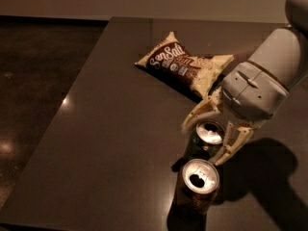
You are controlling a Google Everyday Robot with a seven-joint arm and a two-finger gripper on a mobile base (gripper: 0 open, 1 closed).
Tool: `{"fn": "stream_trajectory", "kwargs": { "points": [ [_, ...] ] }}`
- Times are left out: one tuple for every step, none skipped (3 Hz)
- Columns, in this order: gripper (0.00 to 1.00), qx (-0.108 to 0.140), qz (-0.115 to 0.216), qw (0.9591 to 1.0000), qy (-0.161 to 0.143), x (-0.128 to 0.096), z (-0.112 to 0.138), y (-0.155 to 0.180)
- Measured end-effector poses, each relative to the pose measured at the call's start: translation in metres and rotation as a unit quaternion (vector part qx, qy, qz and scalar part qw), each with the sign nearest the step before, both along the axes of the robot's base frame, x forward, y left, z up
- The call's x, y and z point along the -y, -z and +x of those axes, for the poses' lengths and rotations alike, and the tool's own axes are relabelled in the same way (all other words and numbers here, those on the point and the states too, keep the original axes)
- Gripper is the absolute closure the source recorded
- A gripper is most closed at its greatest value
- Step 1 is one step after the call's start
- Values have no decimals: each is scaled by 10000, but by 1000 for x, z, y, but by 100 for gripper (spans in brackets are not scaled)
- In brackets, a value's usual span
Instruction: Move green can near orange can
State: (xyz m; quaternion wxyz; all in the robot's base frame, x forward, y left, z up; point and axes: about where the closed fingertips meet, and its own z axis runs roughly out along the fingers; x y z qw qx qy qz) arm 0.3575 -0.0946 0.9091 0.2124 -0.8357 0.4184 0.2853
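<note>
Jaws opening around green can (204,139) (nr orange can (198,186))

Gripper (202,145) opens around green can (206,137) just behind orange can (196,186); chip bag (183,65) blocks beyond; table (115,129) free leftward.

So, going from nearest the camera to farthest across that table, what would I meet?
Orange can → green can, with the fingers of the gripper open around it → chip bag.
</note>
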Motion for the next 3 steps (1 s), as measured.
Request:
{"fn": "stream_trajectory", "kwargs": {
  "points": [
    [13, 138, 47, 9998, 112, -5, 8, 0],
    [0, 241, 81, 9995, 190, -9, 14, -1],
    [0, 250, 84, 9995, 197, -10, 15, -1]
  ]
}}
